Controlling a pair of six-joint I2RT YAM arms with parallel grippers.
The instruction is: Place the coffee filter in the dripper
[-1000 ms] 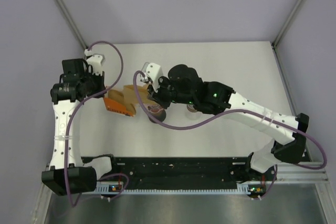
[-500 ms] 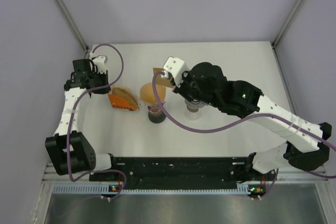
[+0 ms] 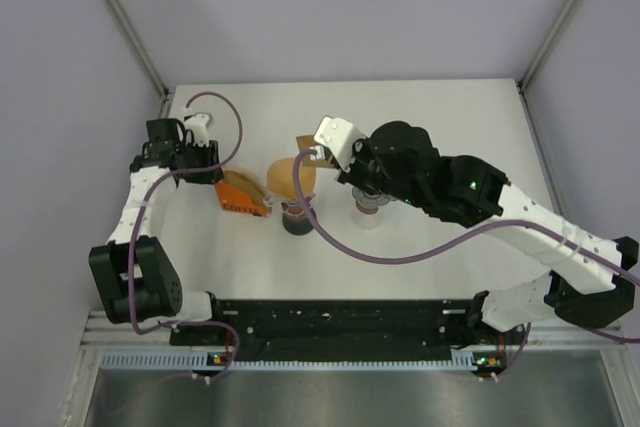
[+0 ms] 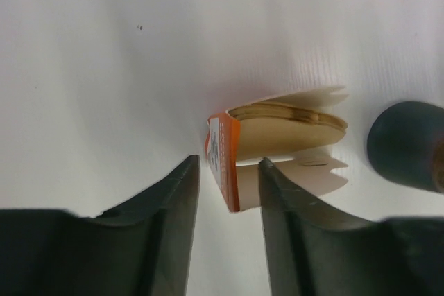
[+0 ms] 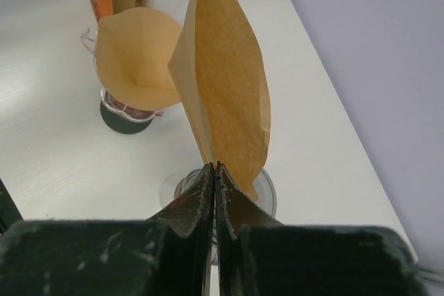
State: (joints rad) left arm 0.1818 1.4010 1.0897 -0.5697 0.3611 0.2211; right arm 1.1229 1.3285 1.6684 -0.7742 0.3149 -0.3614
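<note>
White desk [image 3: 440, 117], lilac walls: an opened coffee filter [image 5: 135, 57] sits as a cone in the dripper [image 5: 132, 110] on its dark base. Just beside it, the right pincer [image 5: 213, 171] is clamped on a second, folded filter [image 5: 225, 81], held upright above a clear glass vessel [image 5: 267, 192]. Farther left, the left pincer [image 4: 229, 163] is spread apart, with the orange end of the filter pack [image 4: 277, 133] still beyond its tips.

white label [image 4: 214, 145] on the orange filter pack [image 4: 229, 175], print too small to read; nothing else legible
</note>
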